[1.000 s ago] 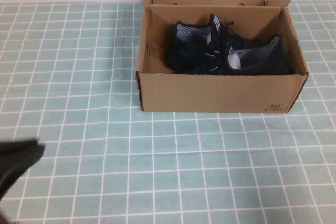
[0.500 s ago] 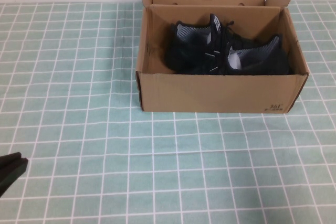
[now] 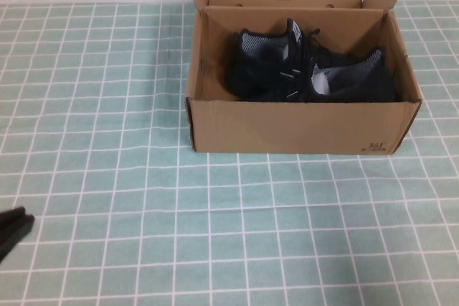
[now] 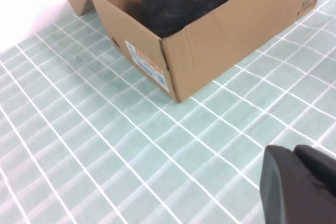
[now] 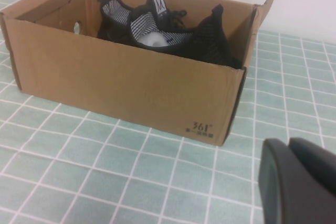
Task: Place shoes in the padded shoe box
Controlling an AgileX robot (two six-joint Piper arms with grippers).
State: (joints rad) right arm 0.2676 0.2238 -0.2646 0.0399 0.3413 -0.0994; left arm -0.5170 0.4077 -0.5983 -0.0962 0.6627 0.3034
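High view: both shoes sit inside the padded shoe box; my left tool is well clear of it, high over the tabletop.

Left wrist view: tool state untellable, holding nothing visible.

Right wrist view: right tool near the box's printed corner, state untellable. A careless swing there could shove the box.

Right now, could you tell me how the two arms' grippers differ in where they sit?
The left gripper shows at the high view's near left edge; the right gripper appears only in its own wrist view. Both are dark, away from the box, which holds the shoes.
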